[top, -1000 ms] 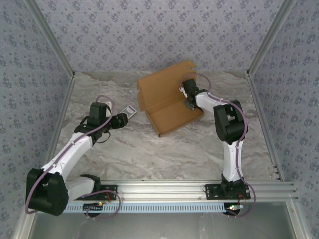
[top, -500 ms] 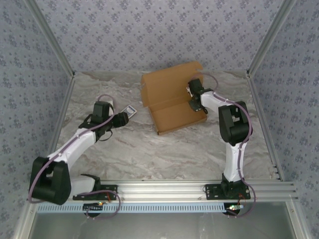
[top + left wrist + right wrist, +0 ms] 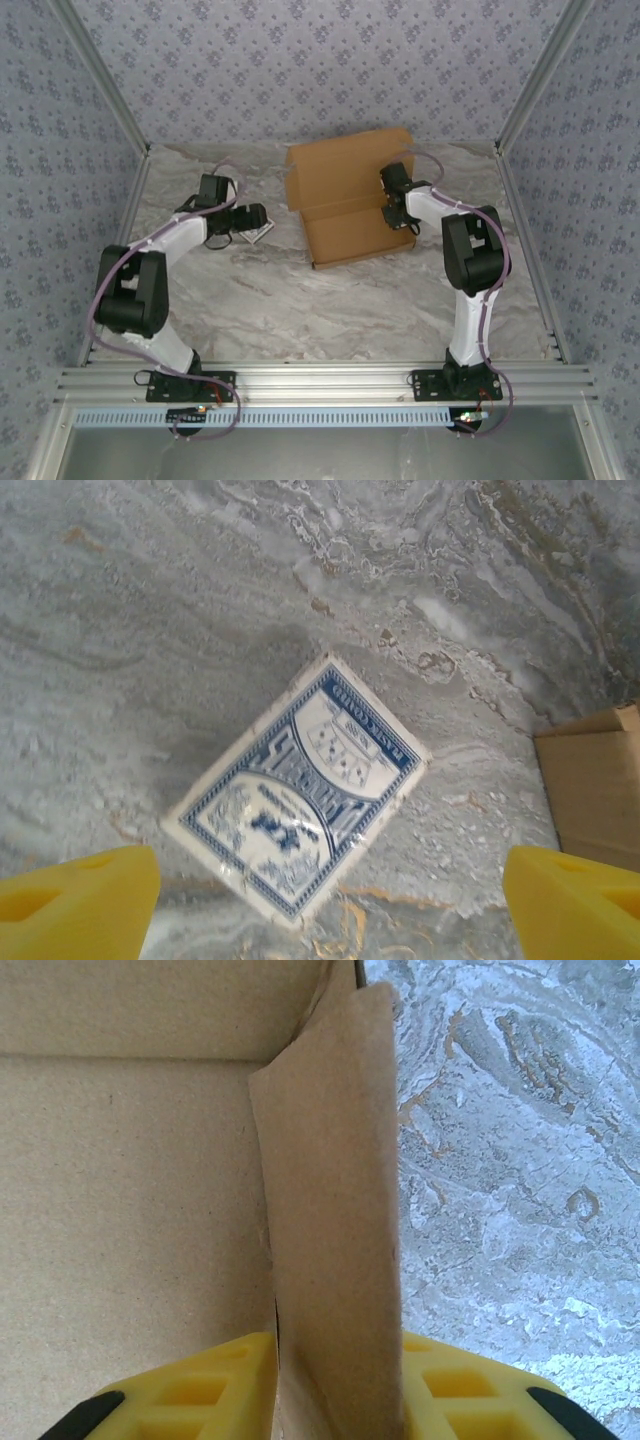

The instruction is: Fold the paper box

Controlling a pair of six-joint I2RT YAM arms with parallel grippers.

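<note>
Two grippers work well apart on the table (image 3: 300, 300). In the top view, the paper box (image 3: 345, 215) lies at 1 o'clock from table centre, with the right gripper (image 3: 397, 205) at its 3 o'clock wall. The right wrist view resolves the pose: jaws part open around that upright wall. The left wrist view shows the left gripper (image 3: 330, 905) spread wide above a blue-and-white pack of cards, with a box corner at 3 o'clock.

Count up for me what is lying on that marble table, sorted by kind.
paper box, tan cardboard: 1
blue-and-white pack of cards: 1
Total: 2
</note>
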